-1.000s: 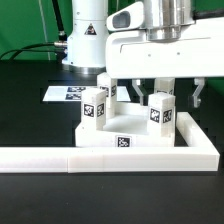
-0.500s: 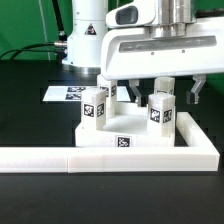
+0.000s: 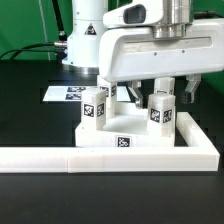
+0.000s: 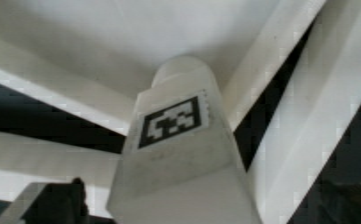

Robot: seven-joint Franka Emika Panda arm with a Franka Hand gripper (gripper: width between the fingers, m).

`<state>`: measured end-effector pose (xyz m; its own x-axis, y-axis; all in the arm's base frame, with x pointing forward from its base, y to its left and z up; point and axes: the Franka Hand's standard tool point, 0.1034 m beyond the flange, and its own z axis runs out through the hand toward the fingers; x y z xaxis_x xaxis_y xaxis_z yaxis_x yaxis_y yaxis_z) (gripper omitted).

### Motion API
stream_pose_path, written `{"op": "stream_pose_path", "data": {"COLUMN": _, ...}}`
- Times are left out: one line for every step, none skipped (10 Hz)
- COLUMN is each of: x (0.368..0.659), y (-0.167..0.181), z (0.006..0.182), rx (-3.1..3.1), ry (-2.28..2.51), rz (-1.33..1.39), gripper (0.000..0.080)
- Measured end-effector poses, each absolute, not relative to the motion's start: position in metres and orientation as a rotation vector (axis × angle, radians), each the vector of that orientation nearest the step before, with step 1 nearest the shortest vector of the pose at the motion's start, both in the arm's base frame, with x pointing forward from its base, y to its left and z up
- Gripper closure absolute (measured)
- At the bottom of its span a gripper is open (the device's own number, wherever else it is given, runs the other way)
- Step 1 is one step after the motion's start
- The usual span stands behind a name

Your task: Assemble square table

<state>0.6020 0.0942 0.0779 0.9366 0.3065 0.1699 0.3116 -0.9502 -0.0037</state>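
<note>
- Since a second ago my white two-finger gripper (image 3: 168,88) has shifted slightly at the same height over the legs; its broad white housing now fills more of the upper frame, while the furniture parts sit as before.
- From the exterior view's left: I see a black table surface (image 3: 30,115) with a black cable trailing at the far edge, and the flat white marker board (image 3: 66,94) lying on it beside the arm's white base.
- Next comes the white plastic square table slab (image 3: 125,137), a tag on its front face, resting against the long white L-shaped barrier (image 3: 100,157) that runs along the front and up the right.
- Short white tagged block legs stand upright on the slab: one front leg (image 3: 95,108) on the left, another leg (image 3: 161,111) on the right under the gripper, others partly hidden behind.
- On the wrist view a tagged white leg (image 4: 173,150) rises close to the lens, a dark fingertip (image 4: 52,205) showing on each side of it.
- The jaws are apart.
</note>
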Motion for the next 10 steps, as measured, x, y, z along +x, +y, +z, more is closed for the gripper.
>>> {"op": "stream_pose_path", "data": {"x": 0.6019, "y": 0.0940, "z": 0.0778, "rx": -3.058, "ry": -0.524, "rz": -0.264, "gripper": 0.0150}}
{"op": "stream_pose_path", "data": {"x": 0.6017, "y": 0.0924, "z": 0.0771, "rx": -3.053, "ry": -0.572, "rz": -0.271, "gripper": 0.0174}}
{"op": "stream_pose_path", "data": {"x": 0.6017, "y": 0.0928, "z": 0.0772, "rx": -3.054, "ry": -0.563, "rz": -0.271, "gripper": 0.0337}}
{"op": "stream_pose_path", "data": {"x": 0.6017, "y": 0.0928, "z": 0.0772, "rx": -3.054, "ry": -0.563, "rz": -0.271, "gripper": 0.0337}}
{"op": "stream_pose_path", "data": {"x": 0.6018, "y": 0.0928, "z": 0.0773, "rx": -3.054, "ry": -0.563, "rz": -0.271, "gripper": 0.0475}}
{"op": "stream_pose_path", "data": {"x": 0.6018, "y": 0.0927, "z": 0.0772, "rx": -3.054, "ry": -0.558, "rz": -0.271, "gripper": 0.0510}}
{"op": "stream_pose_path", "data": {"x": 0.6018, "y": 0.0927, "z": 0.0772, "rx": -3.059, "ry": -0.521, "rz": -0.270, "gripper": 0.0510}}
{"op": "stream_pose_path", "data": {"x": 0.6018, "y": 0.0927, "z": 0.0772, "rx": -3.059, "ry": -0.521, "rz": -0.270, "gripper": 0.0510}}
{"op": "stream_pose_path", "data": {"x": 0.6018, "y": 0.0924, "z": 0.0772, "rx": -3.059, "ry": -0.515, "rz": -0.270, "gripper": 0.0510}}
{"op": "stream_pose_path", "data": {"x": 0.6029, "y": 0.0907, "z": 0.0780, "rx": -3.067, "ry": -0.322, "rz": -0.270, "gripper": 0.0510}}
